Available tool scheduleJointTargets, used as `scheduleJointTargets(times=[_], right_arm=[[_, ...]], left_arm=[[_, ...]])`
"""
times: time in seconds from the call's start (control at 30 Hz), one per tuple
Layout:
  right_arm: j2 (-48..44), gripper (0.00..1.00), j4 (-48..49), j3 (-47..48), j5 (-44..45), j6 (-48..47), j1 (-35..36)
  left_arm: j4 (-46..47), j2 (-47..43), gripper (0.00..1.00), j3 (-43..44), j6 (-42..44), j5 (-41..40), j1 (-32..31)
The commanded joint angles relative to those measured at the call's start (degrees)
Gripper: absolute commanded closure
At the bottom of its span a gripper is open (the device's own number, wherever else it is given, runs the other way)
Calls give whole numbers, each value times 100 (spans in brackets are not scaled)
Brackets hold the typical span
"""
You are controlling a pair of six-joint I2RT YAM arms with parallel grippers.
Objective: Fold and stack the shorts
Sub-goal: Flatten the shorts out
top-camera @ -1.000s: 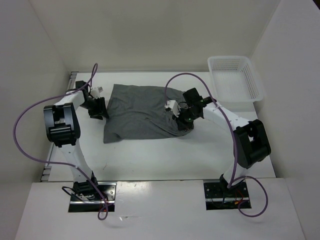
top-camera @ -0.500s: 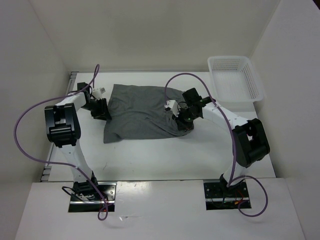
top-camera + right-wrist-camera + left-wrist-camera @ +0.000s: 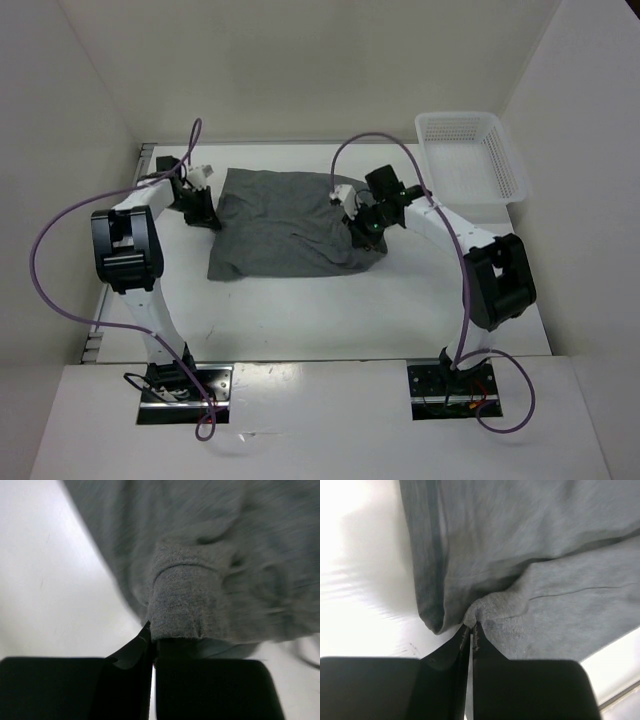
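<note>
Left wrist view: left gripper [image 3: 471, 629] pinches a bunched fold of the soft grey shorts [image 3: 530, 545]; right wrist view: right gripper [image 3: 152, 642] clamps their thick hem.

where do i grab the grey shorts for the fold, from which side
At the side edges of the shorts, each claw from its own outer side. The cloth lies flat, so only the edges give a lip; left claw and right claw are shut there.

white mesh basket [image 3: 470, 152] | table [image 3: 300, 310] far right corner | upright
</note>
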Motion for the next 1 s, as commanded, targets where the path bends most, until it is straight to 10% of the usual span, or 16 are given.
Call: scheduleJointTargets(times=[0.0, 0.27, 0.43, 0.97], right_arm=[[207, 100, 1050, 1145, 60, 907, -420], [1341, 100, 1404, 4808, 25, 1991, -1019], [984, 100, 1052, 4895, -379, 1614, -1019], [-1681, 100, -652, -555, -634, -705, -1019]], left_arm=[[-333, -530, 97, 939, 27, 257, 43], [-1081, -724, 100, 4489, 27, 257, 483], [-1529, -1347, 100, 4940, 27, 196, 483], [-3358, -3941, 100, -787, 27, -85, 483]])
